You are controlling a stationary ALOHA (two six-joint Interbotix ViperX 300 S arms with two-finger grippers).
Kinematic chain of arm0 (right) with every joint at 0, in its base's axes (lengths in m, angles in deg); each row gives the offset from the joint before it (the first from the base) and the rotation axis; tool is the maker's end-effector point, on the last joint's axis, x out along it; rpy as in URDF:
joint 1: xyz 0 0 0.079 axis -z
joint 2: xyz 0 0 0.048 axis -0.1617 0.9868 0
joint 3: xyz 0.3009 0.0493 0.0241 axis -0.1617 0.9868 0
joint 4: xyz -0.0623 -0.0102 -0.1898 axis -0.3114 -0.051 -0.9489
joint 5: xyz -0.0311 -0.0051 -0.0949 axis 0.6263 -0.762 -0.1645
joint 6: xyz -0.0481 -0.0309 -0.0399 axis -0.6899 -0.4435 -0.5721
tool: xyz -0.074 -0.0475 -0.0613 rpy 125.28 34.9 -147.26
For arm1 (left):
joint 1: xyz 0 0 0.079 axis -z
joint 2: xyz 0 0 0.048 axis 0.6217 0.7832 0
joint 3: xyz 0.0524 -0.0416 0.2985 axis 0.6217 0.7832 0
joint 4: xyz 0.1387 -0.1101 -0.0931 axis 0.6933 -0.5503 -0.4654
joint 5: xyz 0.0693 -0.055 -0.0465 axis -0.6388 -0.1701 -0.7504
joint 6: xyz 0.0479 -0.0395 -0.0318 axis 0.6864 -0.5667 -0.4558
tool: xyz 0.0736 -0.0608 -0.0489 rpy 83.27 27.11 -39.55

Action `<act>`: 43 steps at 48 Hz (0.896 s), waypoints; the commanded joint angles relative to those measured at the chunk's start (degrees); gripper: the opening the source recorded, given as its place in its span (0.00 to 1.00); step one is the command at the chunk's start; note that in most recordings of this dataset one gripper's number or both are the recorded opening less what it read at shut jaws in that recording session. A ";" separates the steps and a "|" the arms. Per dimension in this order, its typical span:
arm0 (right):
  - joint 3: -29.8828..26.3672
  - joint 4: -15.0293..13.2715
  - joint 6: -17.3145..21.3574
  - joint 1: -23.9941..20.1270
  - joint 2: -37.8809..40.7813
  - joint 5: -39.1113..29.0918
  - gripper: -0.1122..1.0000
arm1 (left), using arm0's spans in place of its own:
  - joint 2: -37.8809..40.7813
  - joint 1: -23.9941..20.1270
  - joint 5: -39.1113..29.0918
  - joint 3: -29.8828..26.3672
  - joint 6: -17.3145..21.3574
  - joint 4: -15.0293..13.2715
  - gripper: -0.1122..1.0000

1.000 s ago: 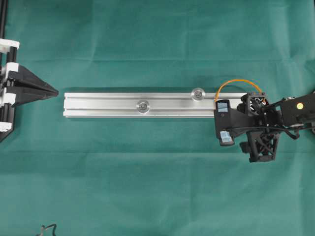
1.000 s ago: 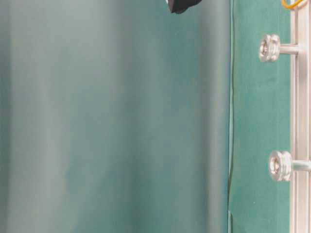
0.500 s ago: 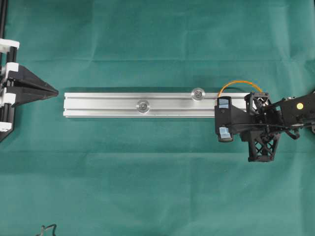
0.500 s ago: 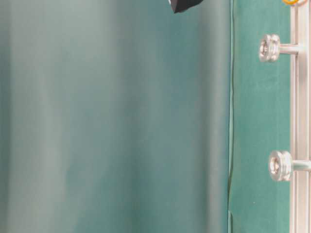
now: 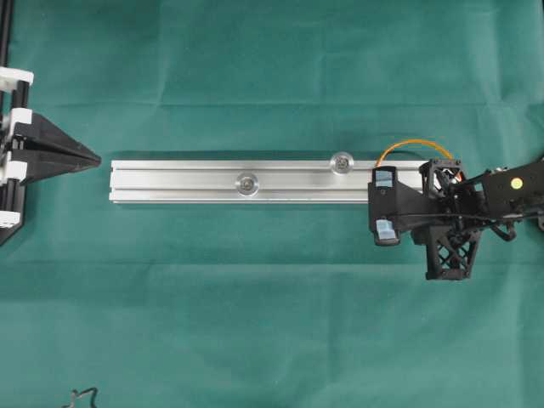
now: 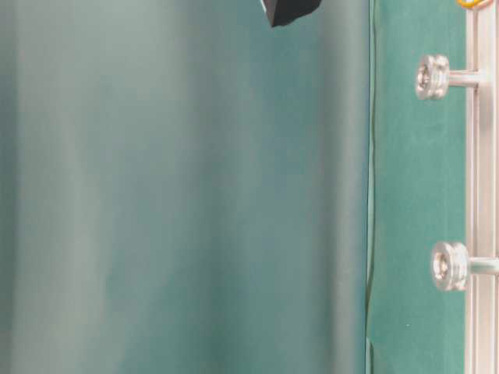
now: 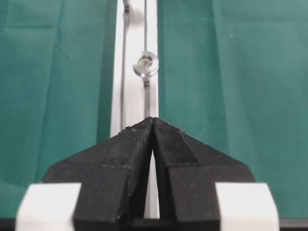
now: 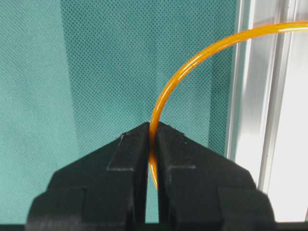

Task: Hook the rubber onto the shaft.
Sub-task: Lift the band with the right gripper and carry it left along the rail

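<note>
Overhead and wrist views of the two-arm bench. Your right gripper [image 8: 151, 132], a black ribbed pair of fingers, is clamped on the thin orange rubber band [image 8: 179, 76]: in the right wrist view you see the band pinched in the seam between the jaw tips, entering from below and leaving above the tips. From the pinch it arcs up and over to the right, away from the jaws, crossing onto the long silver aluminium rail [image 8: 269, 96] that runs just right of the fingers. In the overhead view the band [image 5: 414, 144] shows as an orange arc over the rail's right end, beside the right gripper [image 5: 438, 180], which sits over that end of the rail [image 5: 187, 180].

Ahead of those jaws along the rail stand two silver round-headed shafts: the nearer shaft [image 5: 342, 162] lies just beyond the band's arc and apart from it, the farther shaft [image 5: 247, 183] toward the rail's middle. The band is hooked on neither.

Your left gripper [image 7: 153, 121], a black wedge, has its jaws together on nothing; it points down the rail [image 7: 134, 96], with one shaft [image 7: 146, 64] straight ahead of the tips and well apart from them. A green cloth [image 5: 272, 323] covers the table.
</note>
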 commanded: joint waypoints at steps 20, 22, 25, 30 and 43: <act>-7.47 -0.09 0.00 -0.09 -8.79 -12.92 0.15 | 0.44 0.18 0.35 -1.85 0.09 0.18 0.10; -8.17 -0.09 0.00 -0.09 -9.58 -13.97 0.15 | 0.44 0.09 0.26 -1.85 0.09 0.18 0.10; -9.23 -0.09 0.00 -0.09 -10.55 -15.82 0.15 | 0.44 0.18 0.35 -1.85 0.09 0.18 0.10; -11.25 -0.09 0.00 -0.09 -12.13 -18.98 0.15 | 0.35 0.09 0.35 -1.85 0.09 0.18 0.10; -16.26 -0.70 0.00 -0.09 -14.24 -26.72 0.15 | 0.44 0.09 0.26 -1.93 0.09 0.18 0.10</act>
